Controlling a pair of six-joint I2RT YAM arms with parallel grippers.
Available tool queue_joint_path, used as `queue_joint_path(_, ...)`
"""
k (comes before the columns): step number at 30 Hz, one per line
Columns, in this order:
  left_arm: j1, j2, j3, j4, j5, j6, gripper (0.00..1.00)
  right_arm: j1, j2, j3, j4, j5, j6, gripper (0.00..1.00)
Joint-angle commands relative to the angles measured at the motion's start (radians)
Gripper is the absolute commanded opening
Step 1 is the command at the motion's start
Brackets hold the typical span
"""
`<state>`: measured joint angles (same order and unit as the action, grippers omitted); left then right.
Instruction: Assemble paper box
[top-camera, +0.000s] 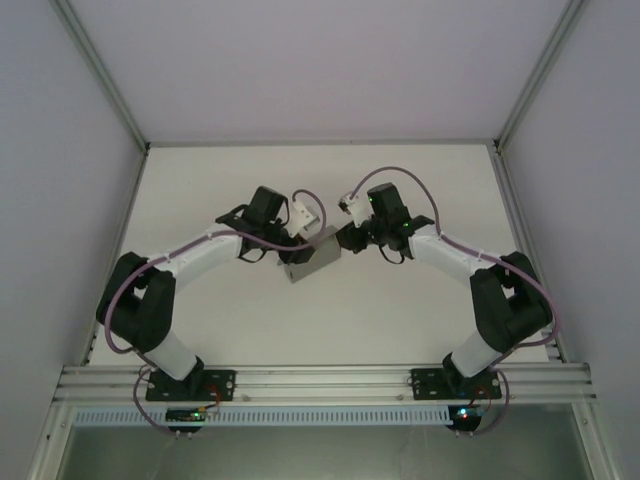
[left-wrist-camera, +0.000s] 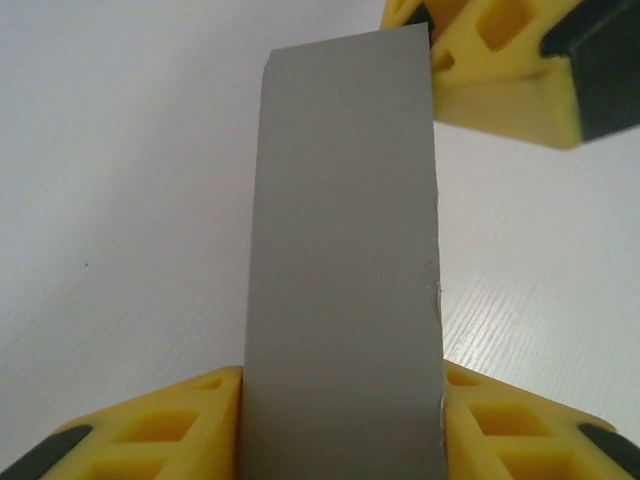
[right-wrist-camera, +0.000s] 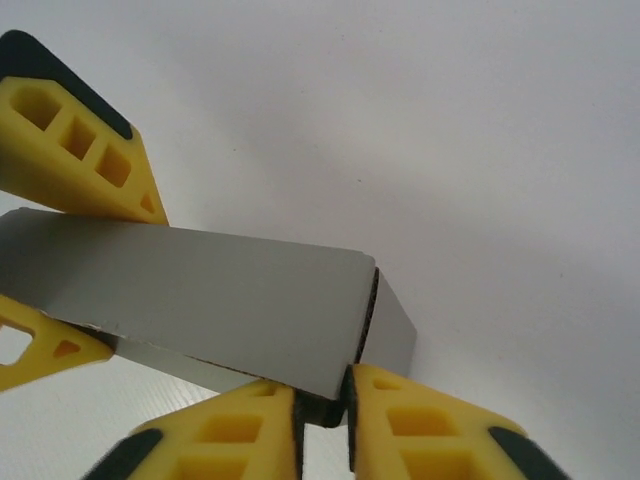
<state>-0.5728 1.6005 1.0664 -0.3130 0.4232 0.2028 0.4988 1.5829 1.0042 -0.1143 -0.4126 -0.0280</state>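
Because the white counter (top-camera: 320, 185) gives me room in the middle, I have both arms meeting there: the left arm (top-camera: 190, 255) reaches in from one side and the right arm (top-camera: 465, 262) from the other, with the paper box (top-camera: 312, 258) caught between them near the counter's centre. From above it reads as a small grey block, already box-shaped rather than a flat sheet, lying at a slant between the two wrists. The left claw (left-wrist-camera: 340, 405) straddles the box across its width, a yellow finger pressed to each long side, so I judge it is there to keep the walls square. The right claw (right-wrist-camera: 322, 400) comes at the opposite end with its fingers nearly together, pinched on the lower corner by the end wall, where a thin dark seam shows. I take that as pressing the end flap home against the left claw's hold. Whether the box rests on the counter or hangs just above it, I cannot tell.
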Motion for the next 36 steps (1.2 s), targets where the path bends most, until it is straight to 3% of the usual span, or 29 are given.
queue_joint_path(1, 0.004, 0.005, 0.039, -0.016, 0.080, 0.055, 0.37, 0.006, -0.020, 0.007, 0.002, -0.015, 0.035, 0.12)
queue_joint_path(6, 0.005, 0.003, 0.054, -0.036, 0.125, 0.083, 0.34, 0.009, -0.053, -0.004, -0.003, 0.027, 0.053, 0.11)
queue_joint_path(9, 0.006, 0.006, 0.065, -0.038, 0.137, 0.091, 0.35, 0.011, -0.071, -0.014, 0.007, 0.056, 0.065, 0.00)
queue_joint_path(19, 0.001, 0.057, 0.134, -0.142, 0.130, 0.138, 0.42, 0.041, -0.090, 0.098, -0.214, 0.144, 0.148, 0.00)
queue_joint_path(24, -0.016, 0.074, 0.149, -0.165, 0.089, 0.155, 0.51, 0.086, -0.087, 0.170, -0.379, 0.280, 0.213, 0.00)
queue_joint_path(28, -0.037, 0.087, 0.152, -0.177, 0.065, 0.163, 0.52, 0.112, -0.090, 0.198, -0.416, 0.292, 0.203, 0.00)
queue_joint_path(31, -0.042, 0.081, 0.139, -0.160, 0.089, 0.161, 0.56, 0.109, -0.085, 0.202, -0.459, 0.217, 0.247, 0.00)
queue_joint_path(36, -0.043, 0.075, 0.134, -0.158, 0.097, 0.171, 0.55, 0.105, -0.073, 0.258, -0.558, 0.254, 0.249, 0.00)
